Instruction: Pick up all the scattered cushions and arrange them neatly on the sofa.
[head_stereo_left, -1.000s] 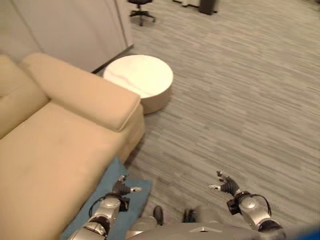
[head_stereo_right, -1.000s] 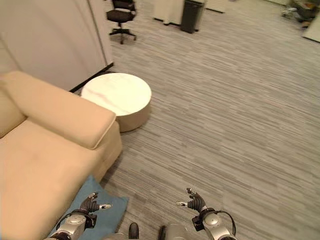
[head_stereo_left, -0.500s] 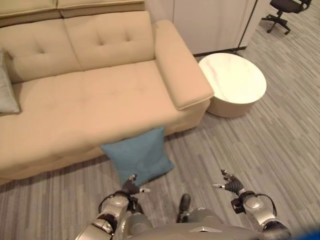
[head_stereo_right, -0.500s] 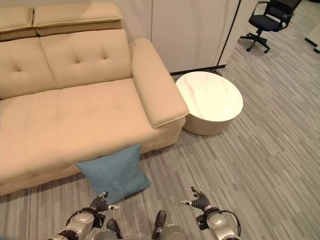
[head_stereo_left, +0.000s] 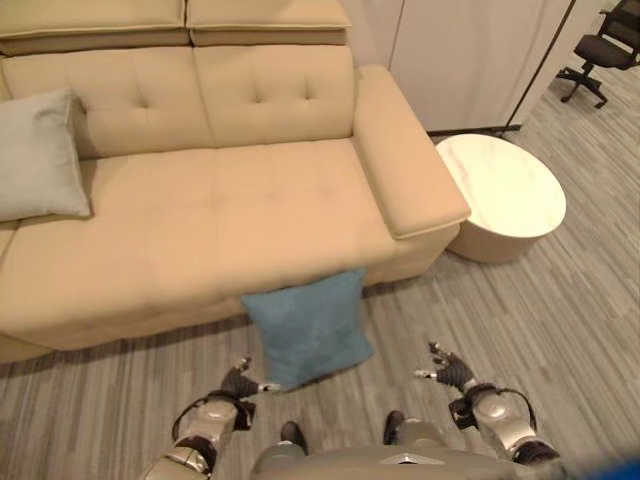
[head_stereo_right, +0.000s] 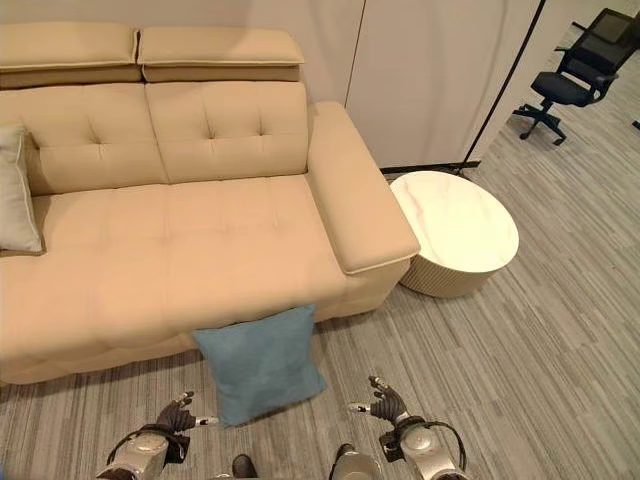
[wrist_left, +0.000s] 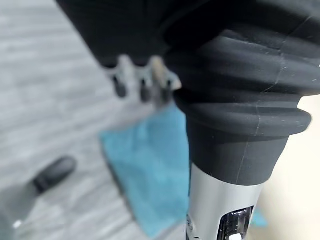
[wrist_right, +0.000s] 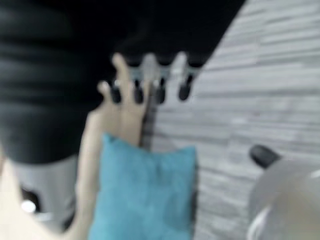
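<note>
The blue cushion (head_stereo_left: 308, 325) stands on the floor (head_stereo_left: 560, 300), leaning against the front edge of the sofa (head_stereo_left: 220, 215) near its right end; a grey cushion (head_stereo_left: 38, 152) already sits at the seat's left end. Both hands are empty with fingers spread: the left hand (head_stereo_left: 240, 380) just beside the blue cushion's lower corner, the right hand (head_stereo_left: 448, 368) a little off to its other side. The step looks like the approach; next, both hands should close on the cushion's sides and lift it onto the seat.
</note>
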